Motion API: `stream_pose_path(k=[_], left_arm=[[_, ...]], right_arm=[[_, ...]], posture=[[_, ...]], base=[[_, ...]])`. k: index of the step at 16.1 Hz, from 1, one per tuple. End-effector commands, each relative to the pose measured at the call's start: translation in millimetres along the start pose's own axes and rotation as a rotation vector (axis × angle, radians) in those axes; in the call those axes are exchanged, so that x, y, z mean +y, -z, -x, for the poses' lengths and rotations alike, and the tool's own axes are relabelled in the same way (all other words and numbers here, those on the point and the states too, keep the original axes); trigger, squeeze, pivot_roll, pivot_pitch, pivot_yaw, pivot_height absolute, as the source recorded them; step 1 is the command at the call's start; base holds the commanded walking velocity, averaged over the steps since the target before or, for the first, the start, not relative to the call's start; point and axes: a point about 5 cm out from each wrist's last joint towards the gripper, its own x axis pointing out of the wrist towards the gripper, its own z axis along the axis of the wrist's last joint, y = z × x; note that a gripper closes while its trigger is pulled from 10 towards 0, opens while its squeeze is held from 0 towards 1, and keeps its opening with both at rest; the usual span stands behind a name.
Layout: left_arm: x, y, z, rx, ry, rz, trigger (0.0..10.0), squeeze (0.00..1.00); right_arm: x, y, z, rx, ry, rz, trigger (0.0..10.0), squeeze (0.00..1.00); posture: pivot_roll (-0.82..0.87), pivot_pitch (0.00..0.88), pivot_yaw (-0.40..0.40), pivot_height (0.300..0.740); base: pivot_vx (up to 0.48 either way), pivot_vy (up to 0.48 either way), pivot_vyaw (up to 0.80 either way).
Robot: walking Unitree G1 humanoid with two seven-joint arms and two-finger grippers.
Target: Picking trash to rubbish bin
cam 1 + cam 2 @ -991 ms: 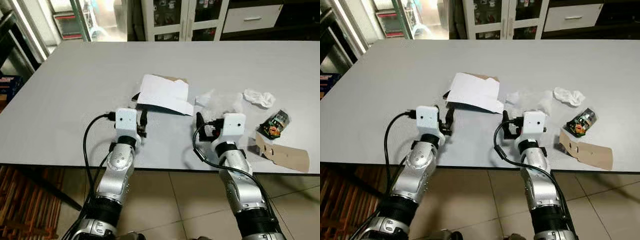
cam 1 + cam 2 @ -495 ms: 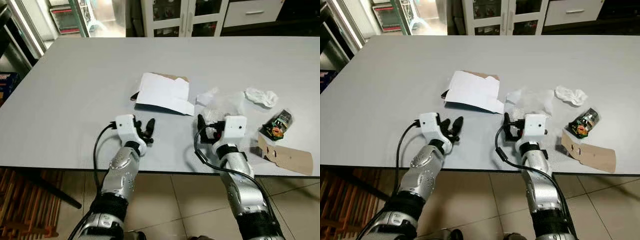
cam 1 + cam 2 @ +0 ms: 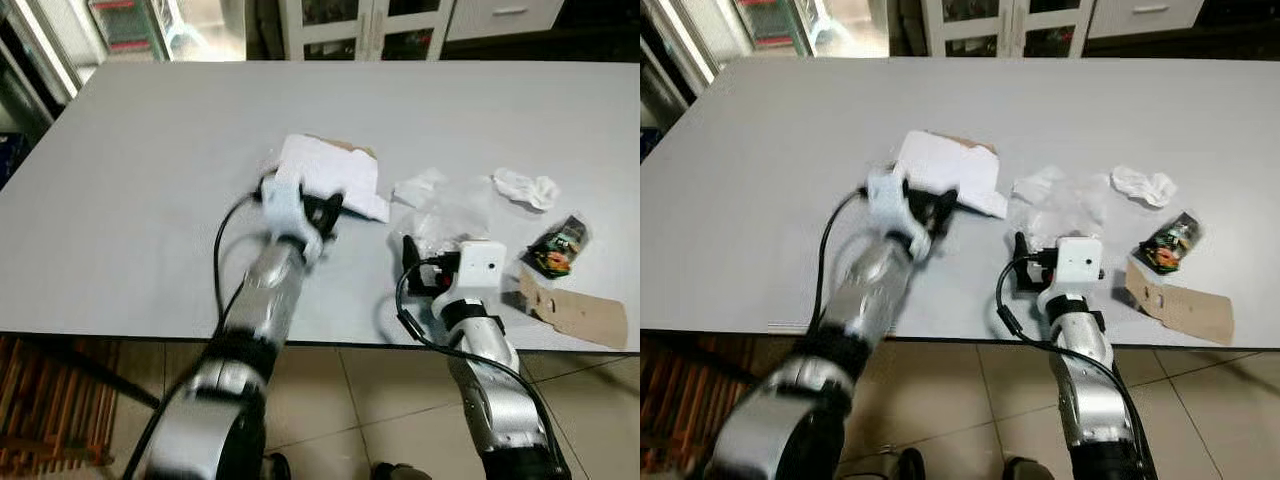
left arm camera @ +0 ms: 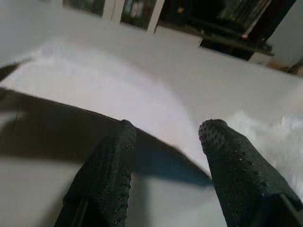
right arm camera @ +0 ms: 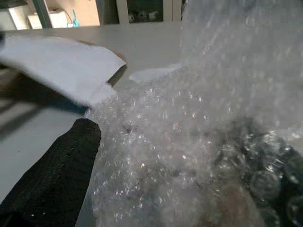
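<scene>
- No piece of trash looks binned yet, and no rubbish bin can be made out; the job seems barely begun.
- The left hand (image 4: 165, 142) is at the near edge of the white folded sheet of card (image 3: 330, 175), fingers spread apart, both on the near side of that edge, gripping nothing so far. The sheet lies on the grey worktop (image 3: 150, 150) with its near edge raised and a brown layer showing at its far corner.
- The right hand (image 3: 415, 262) rests on the worktop beside the left hand, on the side away from the sheet. A clear crumpled piece of bubble wrap (image 5: 199, 132) lies bunched against it and over one finger (image 5: 57, 175); I cannot tell whether the fingers are closed on the wrap.
- Left to do, by my judgement: close on the sheet, lift it, find the bin, then clear the rest.
- Beyond the right hand, further from the left one: a crumpled white tissue (image 3: 520, 188), a dark snack wrapper with orange and green print (image 3: 555, 245), and a flat brown cardboard strip (image 3: 575, 305) near the worktop's front edge.
- A small white scrap (image 3: 418, 186) lies between the sheet and the bubble wrap.
- The folded sheet may be awkward to pinch; the bubble wrap crowds the right hand's reach.
</scene>
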Motion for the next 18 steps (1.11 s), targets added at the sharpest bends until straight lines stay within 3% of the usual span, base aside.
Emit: stream_pose_path(k=[1,10,18], left_arm=[[-12.5,2,-5.4,0.006,0.012,0.005,10.0,0.0],[-1.2,22,-2.1,0.102,-0.108,-0.017,10.0,0.0],[-3.3,18,-2.0,0.033,-0.11,-0.042,10.0,0.0]], right_arm=[[1.4,2,3.5,0.022,0.0,0.005,10.0,0.0],[5.2,2,3.6,0.034,-0.007,-0.001,10.0,0.0],[2.3,1,2.7,0.031,-0.003,0.005,10.0,0.0]], posture=[[-0.13,0.202,0.046,0.74],[-0.13,0.192,0.053,0.74],[-0.13,0.173,0.05,0.74]], base=[[0.0,0.0,0.0],[0.0,0.0,0.0],[0.0,0.0,0.0]])
